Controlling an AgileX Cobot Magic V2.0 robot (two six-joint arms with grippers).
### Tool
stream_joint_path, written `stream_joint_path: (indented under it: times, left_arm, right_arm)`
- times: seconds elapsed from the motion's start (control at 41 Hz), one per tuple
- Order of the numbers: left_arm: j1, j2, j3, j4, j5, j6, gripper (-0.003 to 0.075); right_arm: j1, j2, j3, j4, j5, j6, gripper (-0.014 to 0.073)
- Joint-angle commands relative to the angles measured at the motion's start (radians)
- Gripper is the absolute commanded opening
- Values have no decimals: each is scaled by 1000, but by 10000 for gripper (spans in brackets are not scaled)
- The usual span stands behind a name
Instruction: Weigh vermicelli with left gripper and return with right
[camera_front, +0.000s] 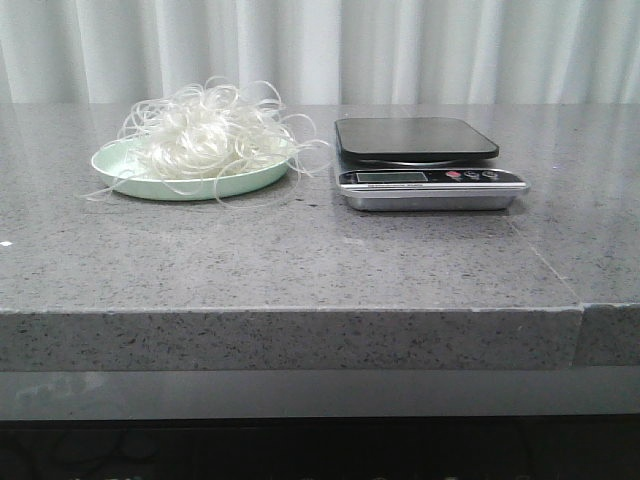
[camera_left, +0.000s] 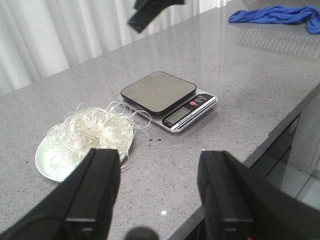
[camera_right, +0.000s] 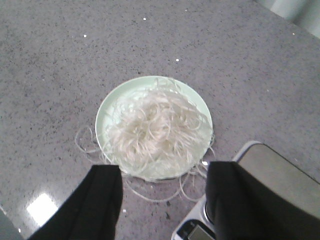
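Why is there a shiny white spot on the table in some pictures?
Right wrist view: light bounces off the polished table, making a bright patch by the right hand. Left wrist view: a pale sheen near the blue cloth. Front view: softer glare in front of the scale.

We see the vermicelli (camera_front: 208, 135) as a loose, fluffy tangle of thin, translucent white strands, heaped on the plate (camera_front: 115, 170) and covering most of it. Stray loops spill over the plate's rim onto the table. Some curl out toward the scale (camera_front: 420, 160), which stands just beside the plate. Nothing grips the heap.
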Motion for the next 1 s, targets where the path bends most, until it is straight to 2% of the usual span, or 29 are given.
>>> stream_joint_path:
  times: [0.0,0.463,0.78,0.974]
  left_arm:
    - [-1,6,-23,-15,-82,-9,421]
    - [-1,6,-23,-50,-82,-9,421]
    - [-1,6,-23,-50,-82,-9,421]
    - [-1,6,-23,-50,-82,-9,421]
  right_arm:
    - [-5,-151,93,-33,-78,0,482]
    - [-5,-689,624,-43,-117,2,482]
    - [-5,-1003,851,-43,-79,2,482]
    - [-5,-1107,930,-43,-66,2,482]
